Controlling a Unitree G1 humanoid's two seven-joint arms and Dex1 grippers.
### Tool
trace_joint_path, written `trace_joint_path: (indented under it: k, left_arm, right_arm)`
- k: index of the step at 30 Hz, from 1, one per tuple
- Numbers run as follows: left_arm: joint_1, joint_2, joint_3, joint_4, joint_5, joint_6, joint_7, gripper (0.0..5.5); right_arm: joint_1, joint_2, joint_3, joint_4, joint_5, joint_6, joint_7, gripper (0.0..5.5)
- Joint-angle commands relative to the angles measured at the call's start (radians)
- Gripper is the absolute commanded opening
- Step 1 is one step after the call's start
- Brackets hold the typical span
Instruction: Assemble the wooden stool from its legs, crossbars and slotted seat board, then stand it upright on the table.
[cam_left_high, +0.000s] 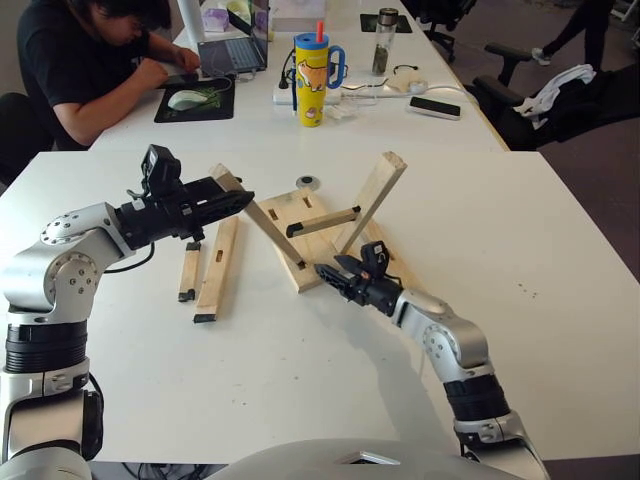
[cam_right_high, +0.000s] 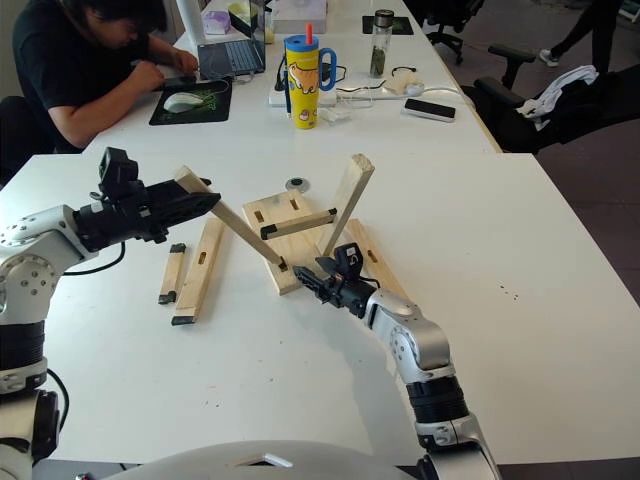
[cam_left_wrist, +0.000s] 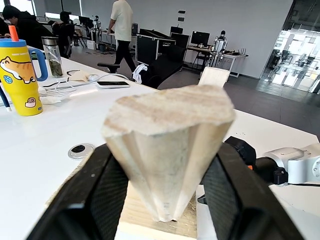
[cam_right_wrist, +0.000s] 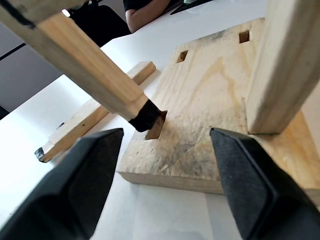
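Seating a tilted leg (cam_left_high: 270, 228), pinched at its top by the left gripper (cam_left_high: 240, 197), into a corner slot (cam_right_wrist: 156, 129) of the flat seat board (cam_right_wrist: 200, 110), with the right gripper (cam_left_high: 330, 276) gaping empty alongside; next, probably tipping it upright and pressing down

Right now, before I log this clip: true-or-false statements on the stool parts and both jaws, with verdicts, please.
The left gripper holds a leg. True.
That leg's black tip is at a slot in the seat board. True.
The right gripper is clamped on the board. False: its jaws are open, at the board's near edge.
Every wooden part is fitted. False: a long piece and a short piece lie loose on the table.
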Motion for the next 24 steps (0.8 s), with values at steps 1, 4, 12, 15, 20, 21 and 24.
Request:
trace_joint_path:
  k: [1,4,12,15,20,21,24]
  left_arm:
    - [-0.021,0.003,-0.038,0.019,0.047,-0.014,-0.017,2.08]
    - [-0.028,0.016,-0.052,0.017,0.076,-0.03,-0.027,2.07]
    - [-0.102,0.075,-0.109,-0.027,0.136,-0.028,-0.08,2.07]
    - [-0.115,0.085,-0.122,-0.048,0.143,-0.009,-0.086,2.07]
    - [-0.103,0.096,-0.139,-0.082,0.152,0.018,-0.094,2.07]
    - [-0.103,0.1,-0.146,-0.092,0.159,0.018,-0.093,2.07]
    - [-0.088,0.097,-0.162,-0.13,0.163,0.027,-0.09,2.07]
  right_arm:
    - [-0.024,0.021,-0.005,0.028,-0.018,-0.013,-0.011,2.96]
    - [-0.029,0.025,-0.009,0.043,-0.031,-0.009,-0.023,2.96]
    - [-0.017,0.007,0.008,0.09,-0.096,0.004,-0.046,2.96]
    - [-0.013,0.004,0.029,0.108,-0.125,0.009,-0.045,2.96]
    - [-0.006,-0.01,0.074,0.122,-0.188,0.008,-0.057,2.96]
    - [-0.005,-0.013,0.08,0.127,-0.199,0.009,-0.059,2.96]
    - [0.003,-0.004,0.067,0.136,-0.194,0.032,-0.067,2.96]
